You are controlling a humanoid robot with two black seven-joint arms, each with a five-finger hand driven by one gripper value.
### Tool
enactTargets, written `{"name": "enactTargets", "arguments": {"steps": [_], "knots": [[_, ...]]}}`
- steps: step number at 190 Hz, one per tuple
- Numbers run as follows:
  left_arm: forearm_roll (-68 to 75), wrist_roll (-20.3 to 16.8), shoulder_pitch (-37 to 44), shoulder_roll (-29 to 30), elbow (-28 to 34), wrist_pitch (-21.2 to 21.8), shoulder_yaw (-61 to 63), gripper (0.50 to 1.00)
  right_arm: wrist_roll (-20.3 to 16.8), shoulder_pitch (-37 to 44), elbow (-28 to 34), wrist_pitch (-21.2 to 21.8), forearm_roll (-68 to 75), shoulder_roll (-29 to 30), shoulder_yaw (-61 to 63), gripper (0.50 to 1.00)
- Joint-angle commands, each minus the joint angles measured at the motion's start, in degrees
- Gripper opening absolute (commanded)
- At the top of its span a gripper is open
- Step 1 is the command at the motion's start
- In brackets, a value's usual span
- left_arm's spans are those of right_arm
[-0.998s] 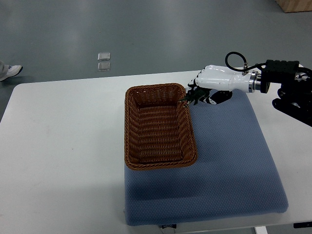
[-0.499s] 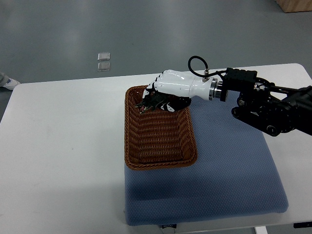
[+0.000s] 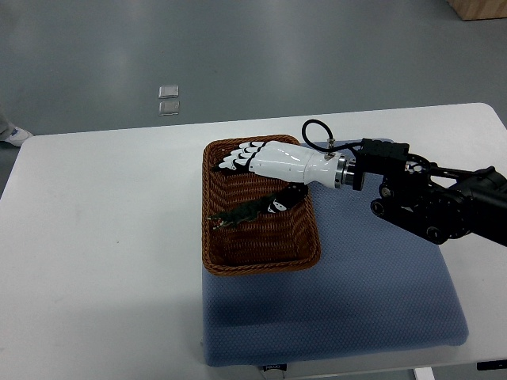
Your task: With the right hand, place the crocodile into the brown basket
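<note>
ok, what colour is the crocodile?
Dark green crocodile, shown in the top view, inside the brown basket.

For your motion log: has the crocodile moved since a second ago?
Yes. The crocodile moved left and toward the camera, from the far-right corner of the brown basket to inside it.

My right hand (image 3: pixel 273 162) has a glossy white plastic shell, with a shiny metal ring (image 3: pixel 341 172) at the wrist. The brown basket (image 3: pixel 208 214) is rough woven wicker. The crocodile (image 3: pixel 242 214) looks matt, perhaps rubber. The blue pad (image 3: pixel 372 293) is dimpled cloth; the white table (image 3: pixel 95 237) is smooth.
</note>
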Motion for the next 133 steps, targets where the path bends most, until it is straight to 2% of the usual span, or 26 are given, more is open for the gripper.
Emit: {"name": "enactTargets", "arguments": {"steps": [1, 15, 50, 94, 115, 133], "knots": [[0.0, 0.0, 0.0, 0.0, 0.0, 0.0, 0.0, 1.000, 0.0, 0.0, -0.1, 0.9, 1.8, -0.7, 2.3, 0.924], [0.0, 0.0, 0.0, 0.0, 0.0, 0.0, 0.0, 1.000, 0.0, 0.2, -0.1, 2.7, 5.1, -1.3, 3.4, 0.928], [0.0, 0.0, 0.0, 0.0, 0.1, 0.0, 0.0, 1.000, 0.0, 1.3, -0.2, 14.6, 18.7, -4.7, 5.9, 0.930], [0.0, -0.1, 0.0, 0.0, 0.0, 0.0, 0.0, 1.000, 0.0, 1.2, -4.5, 21.9, 43.2, -6.0, 6.0, 0.930], [0.0, -0.1, 0.0, 0.0, 0.0, 0.0, 0.0, 1.000, -2.8, 1.1, -8.0, 27.0, 54.3, -7.4, 6.1, 0.930], [0.0, 0.0, 0.0, 0.0, 0.1, 0.0, 0.0, 1.000, -7.1, 0.9, -12.4, 31.7, 64.9, -7.9, 6.3, 0.930]]}}
